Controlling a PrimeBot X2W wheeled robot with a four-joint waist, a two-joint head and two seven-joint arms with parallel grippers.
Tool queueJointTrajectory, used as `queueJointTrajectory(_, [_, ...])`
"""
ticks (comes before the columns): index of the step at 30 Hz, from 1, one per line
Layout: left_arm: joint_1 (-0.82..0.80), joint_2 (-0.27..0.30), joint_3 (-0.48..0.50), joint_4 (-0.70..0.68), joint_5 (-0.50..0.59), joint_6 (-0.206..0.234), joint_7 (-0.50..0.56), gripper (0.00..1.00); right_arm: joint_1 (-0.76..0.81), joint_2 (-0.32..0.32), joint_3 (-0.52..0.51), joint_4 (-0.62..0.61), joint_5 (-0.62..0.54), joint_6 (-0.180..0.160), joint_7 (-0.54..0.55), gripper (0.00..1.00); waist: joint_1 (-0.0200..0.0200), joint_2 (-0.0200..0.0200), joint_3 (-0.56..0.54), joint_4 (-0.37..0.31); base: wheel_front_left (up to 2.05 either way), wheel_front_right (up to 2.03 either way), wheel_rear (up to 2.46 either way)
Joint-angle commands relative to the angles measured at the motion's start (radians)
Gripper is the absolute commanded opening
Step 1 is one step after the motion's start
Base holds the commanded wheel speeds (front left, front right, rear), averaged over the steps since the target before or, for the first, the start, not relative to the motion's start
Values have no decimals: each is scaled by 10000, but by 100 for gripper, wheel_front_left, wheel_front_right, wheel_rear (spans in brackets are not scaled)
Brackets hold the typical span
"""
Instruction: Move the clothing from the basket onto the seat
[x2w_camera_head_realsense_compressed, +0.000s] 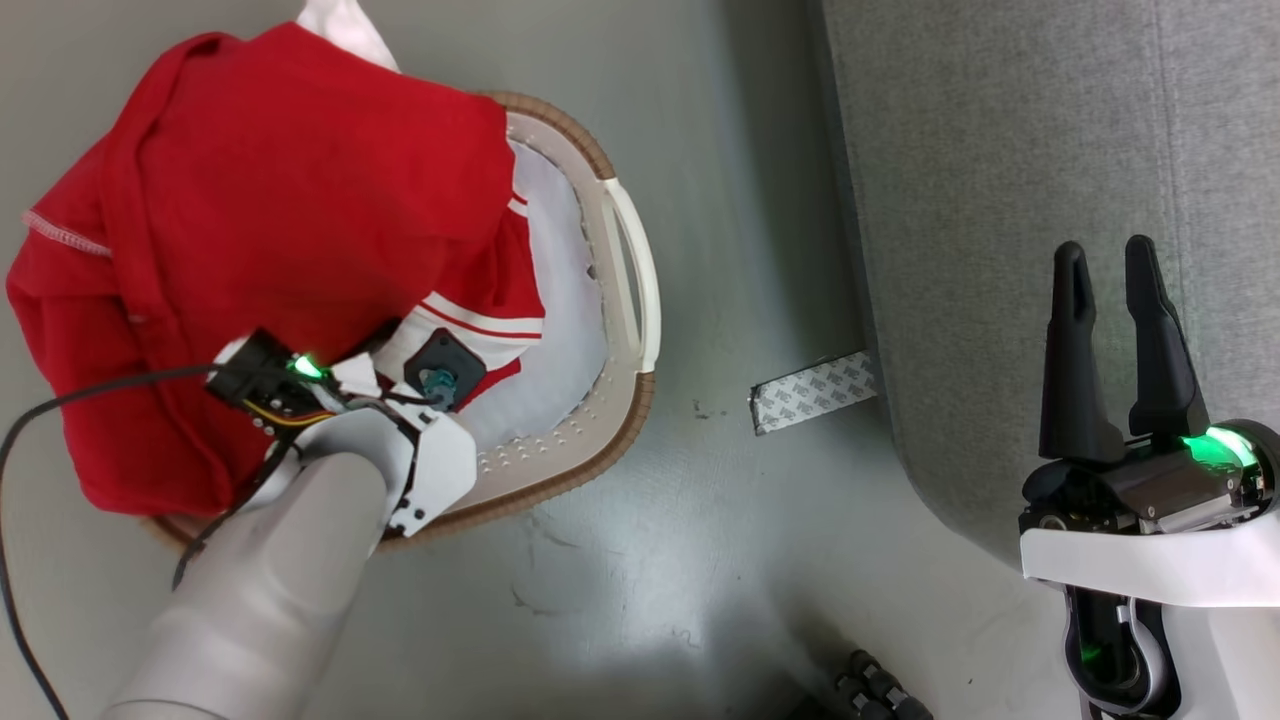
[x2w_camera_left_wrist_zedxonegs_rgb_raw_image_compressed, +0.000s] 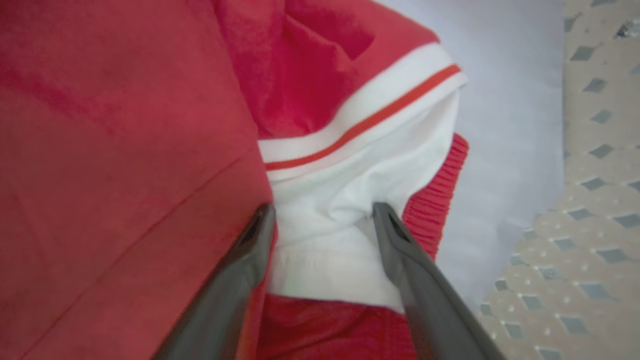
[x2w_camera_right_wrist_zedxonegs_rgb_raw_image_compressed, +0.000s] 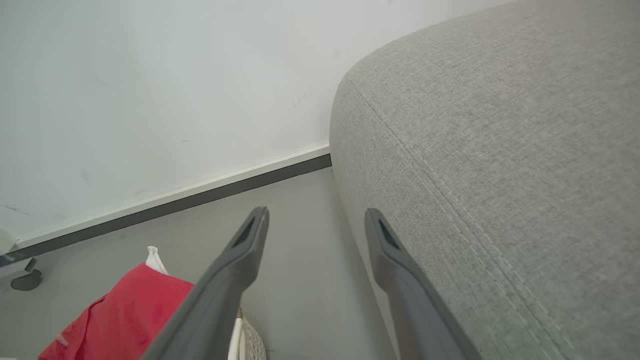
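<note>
The oval cream-white plastic basket with holes in its sides and a brown rim (x2w_camera_head_realsense_compressed: 610, 415) sits on the grey floor (x2w_camera_head_realsense_compressed: 720, 520). The plain bright red soft garment (x2w_camera_head_realsense_compressed: 270, 190) is heaped over the basket and spills out on the side away from the seat. The red jersey with white panels and striped trim (x2w_camera_left_wrist_zedxonegs_rgb_raw_image_compressed: 360, 165) lies inside the basket, on a flat pale bluish-white pad (x2w_camera_head_realsense_compressed: 565, 290). The big grey woven-fabric seat (x2w_camera_head_realsense_compressed: 1000, 140) stands beside the basket, with bare floor between them.

The left gripper (x2w_camera_left_wrist_zedxonegs_rgb_raw_image_compressed: 324, 207) reaches down into the basket. Its two dark fingers are spread wide, with a bump of white jersey cloth between the tips. It holds nothing yet. The right gripper (x2w_camera_head_realsense_compressed: 1105, 255) is well away from the basket, by the seat's edge, wide and empty.

This looks like the grabbing step. No clothing is on the seat. Next, I think the left fingers must squeeze shut on the white bump. Then the arm must lift the cloth over the basket's rim and carry it to the seat.
</note>
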Motion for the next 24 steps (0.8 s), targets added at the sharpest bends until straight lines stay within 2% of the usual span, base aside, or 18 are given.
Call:
queueJointTrajectory(1, [-94, 44, 9, 58, -19, 60, -68, 67, -120, -9, 1, -39, -105, -21, 3, 100, -2, 0, 20, 26, 0, 0, 0])
queueJointTrajectory(2, [-127, 39, -4, 160, -42, 96, -150, 37, -141, -11, 6, -45, -113, -21, 5, 100, -2, 0, 39, 34, 0, 0, 0])
queueJointTrajectory(5, [-234, 20, -17, 436, -115, 179, -385, 5, -227, -9, 36, -90, -131, -21, 5, 100, -2, 0, 120, 11, 0, 0, 0])
queueJointTrajectory(6, [-285, 11, -34, 526, -114, 159, -448, 0, -243, -9, 39, -111, -151, -21, 3, 100, -2, 0, 154, -5, 0, 0, 0])
queueJointTrajectory(10, [-425, -123, -150, 906, -190, 117, -756, 0, -186, -9, -45, -114, -234, -21, 5, 100, -2, 0, 264, -30, 0, 0, 0])
queueJointTrajectory(16, [-579, -701, -52, 1277, -631, 27, -1386, 0, -46, -9, -253, 55, -404, -21, 3, 100, -2, 0, 3, 315, 0, 0, 0])
queueJointTrajectory(20, [-116, -1115, 297, 1410, -1334, -146, -1924, 0, 25, -17, -303, 250, -639, -21, 4, 100, -2, 0, -826, 694, 0, 0, 0])
queueJointTrajectory(24, [621, -1425, 540, 1327, -2039, -587, -2232, 0, 347, -17, -392, 485, -879, -21, 4, 100, -2, 0, -2065, 1107, 0, 0, 0])
